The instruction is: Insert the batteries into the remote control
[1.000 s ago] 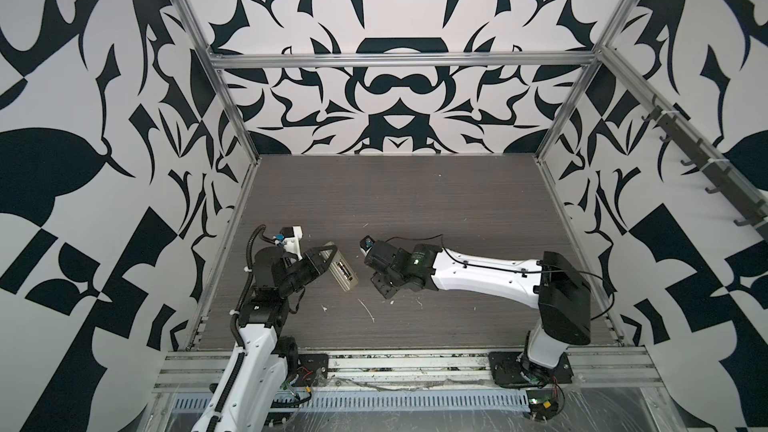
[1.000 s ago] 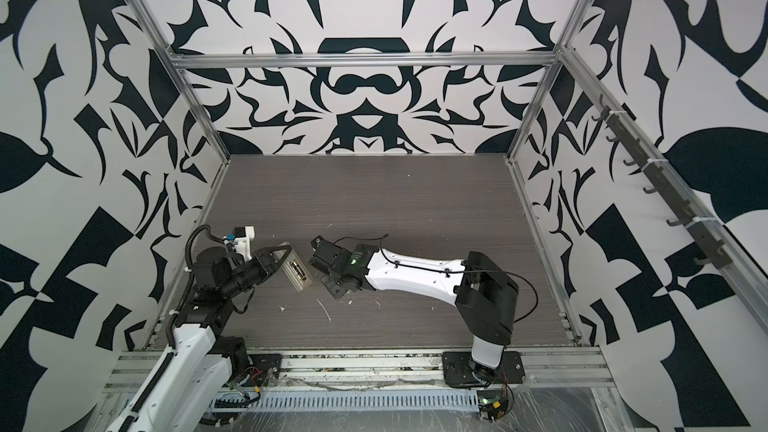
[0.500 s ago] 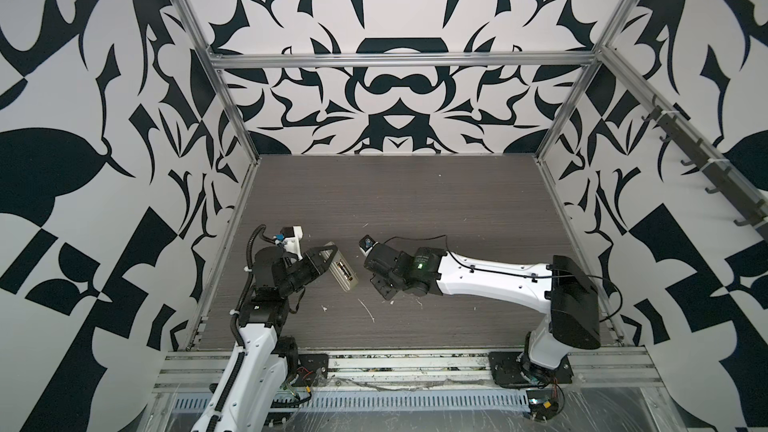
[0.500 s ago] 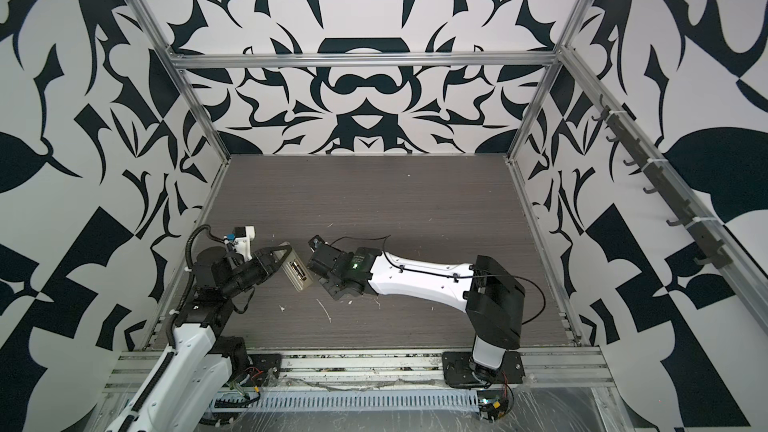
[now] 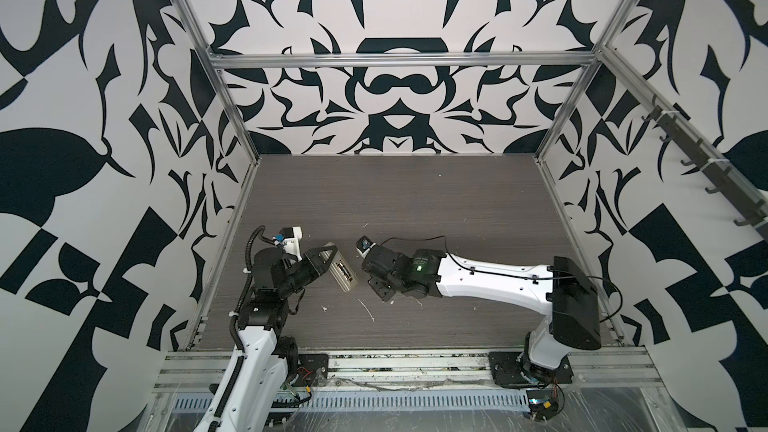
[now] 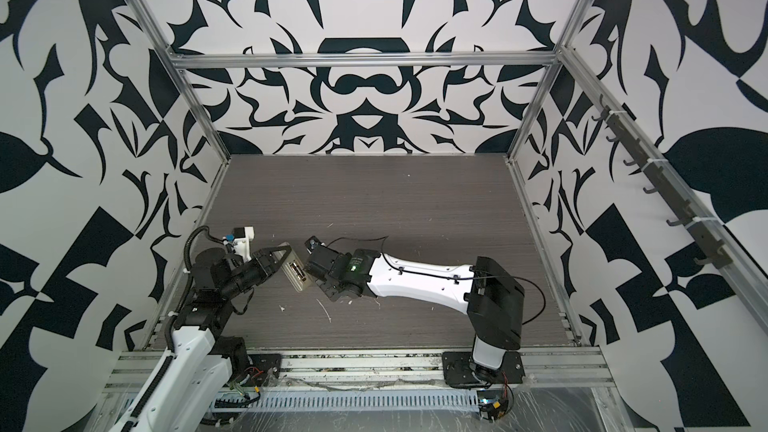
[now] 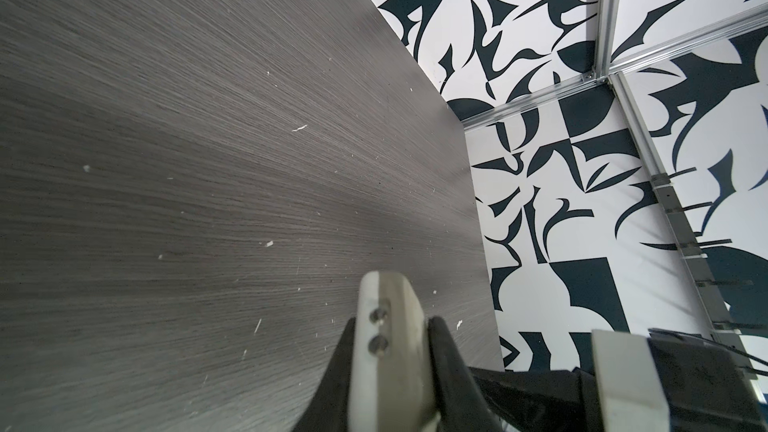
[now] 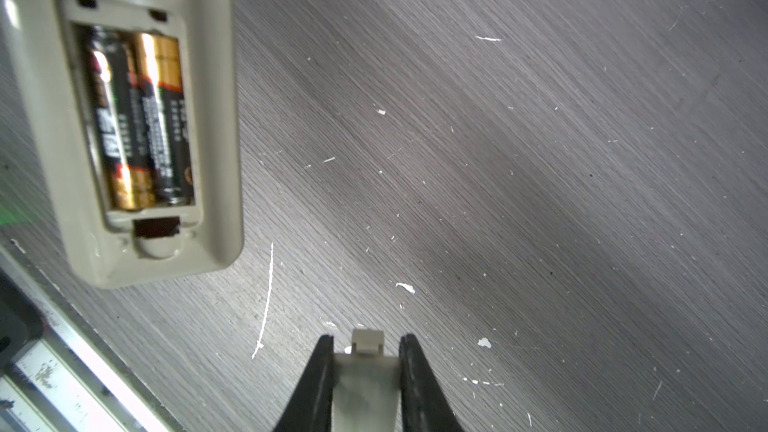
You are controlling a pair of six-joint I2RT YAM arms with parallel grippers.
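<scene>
In both top views the left gripper (image 5: 327,261) (image 6: 276,261) is clamped on one end of the slim white rectangular plastic remote control (image 5: 343,274) (image 6: 296,274). The remote juts out past the jaws, tilted, above the dark grey wood-grain tabletop (image 5: 415,201) (image 6: 374,201). The right gripper (image 5: 376,286) (image 6: 325,284) sits just beyond the remote's free end, and what it holds is too small to tell there. In the left wrist view the remote control (image 7: 388,363) stands edge-on between the black jaws of the left gripper (image 7: 392,324), squeezed from both sides. In the right wrist view the right gripper (image 8: 368,342) grasps a small pale rectangular plastic cover piece (image 8: 365,388), whose tab pokes out ahead of the jaws. Further ahead and off to one side is the remote control (image 8: 218,139), its back recess open. The two slim black-and-copper cylindrical batteries (image 8: 163,118) lie side by side inside the recess.
</scene>
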